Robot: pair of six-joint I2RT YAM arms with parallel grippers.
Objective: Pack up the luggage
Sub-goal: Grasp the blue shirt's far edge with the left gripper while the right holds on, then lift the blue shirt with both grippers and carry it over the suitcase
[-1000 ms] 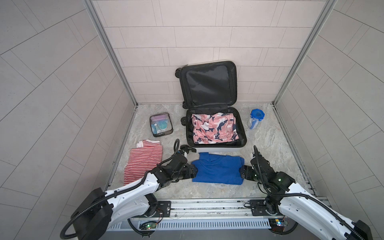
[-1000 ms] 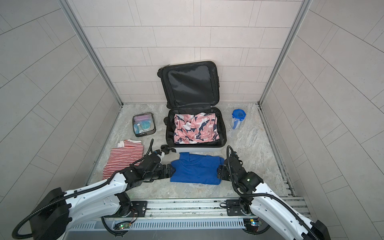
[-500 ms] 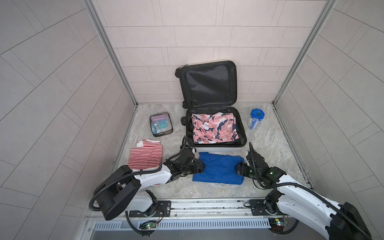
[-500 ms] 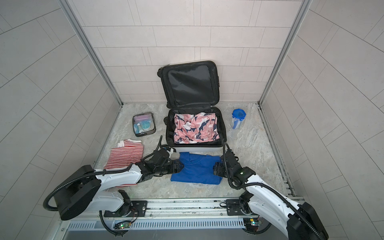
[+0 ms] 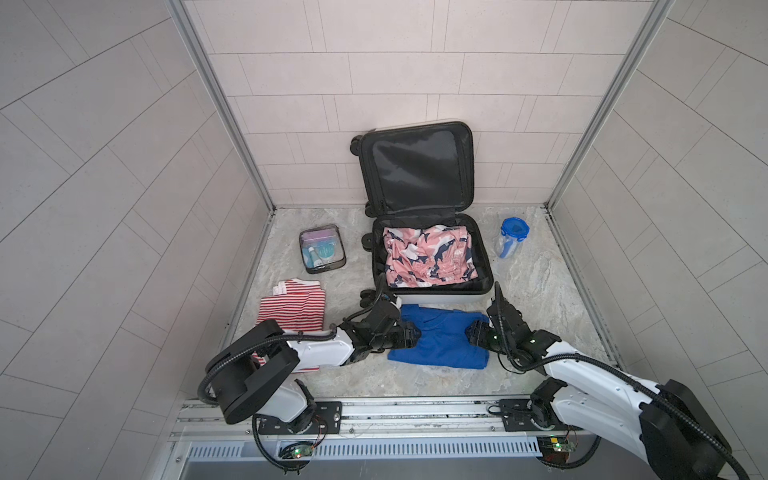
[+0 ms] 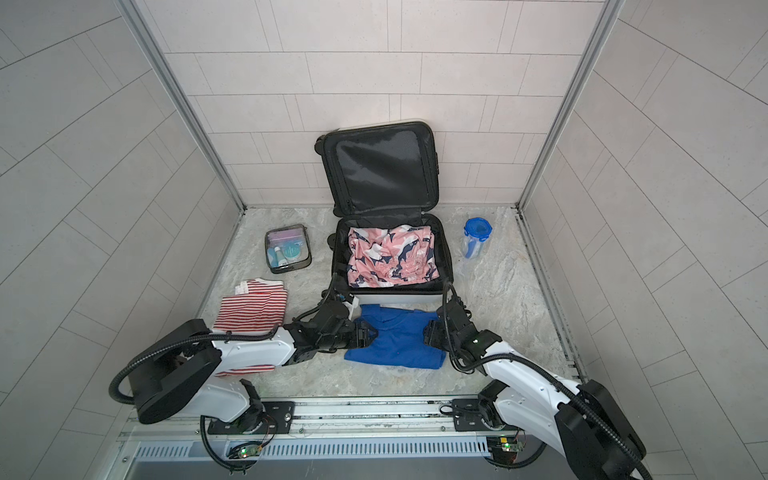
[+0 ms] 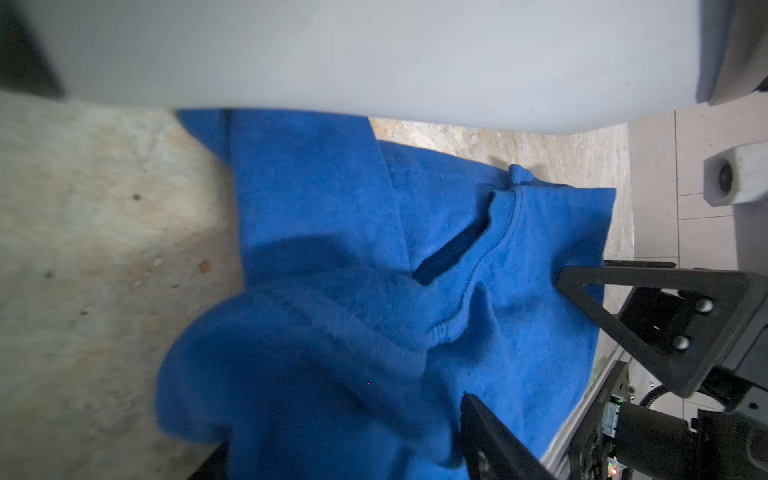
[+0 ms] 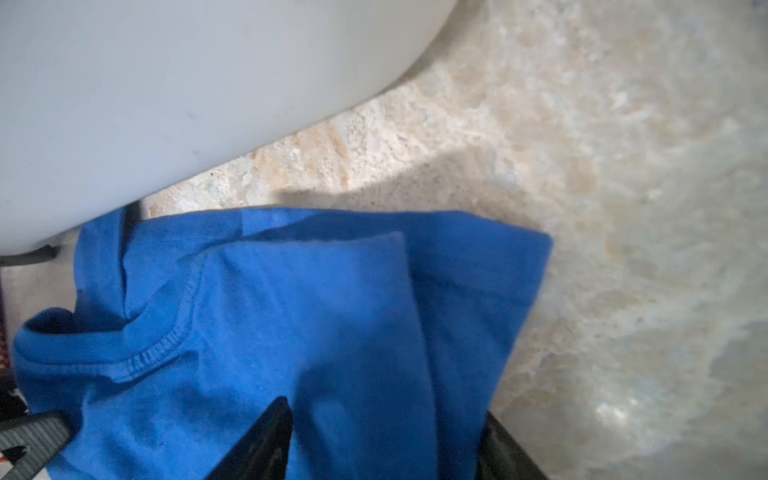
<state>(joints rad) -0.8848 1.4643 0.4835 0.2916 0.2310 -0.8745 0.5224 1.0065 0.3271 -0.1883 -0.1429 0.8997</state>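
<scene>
The luggage [image 5: 440, 298] lies open on the floor, its lid leaning on the back wall and a pink patterned garment [image 5: 428, 257] inside. A folded blue shirt [image 5: 440, 343] lies just in front of its white shell [image 7: 374, 54]. My left gripper [image 5: 415, 334] is low at the shirt's left edge. In the left wrist view it [image 7: 353, 449] stands open, with bunched blue cloth [image 7: 332, 228] between its fingers. My right gripper [image 5: 469, 332] is at the shirt's right edge, also open [image 8: 384, 449], its fingers astride the fabric [image 8: 311, 311].
A red-and-white striped shirt [image 5: 293, 309] lies at the left, partly under my left arm. A clear toiletry pouch [image 5: 322, 254] sits left of the luggage. A clear container with a blue lid [image 5: 513, 237] stands to its right. Walls close in on three sides.
Both grippers have slid inward onto the blue shirt's two ends. Their jaws have narrowed around the cloth, and the shirt's edges have bunched a little.
</scene>
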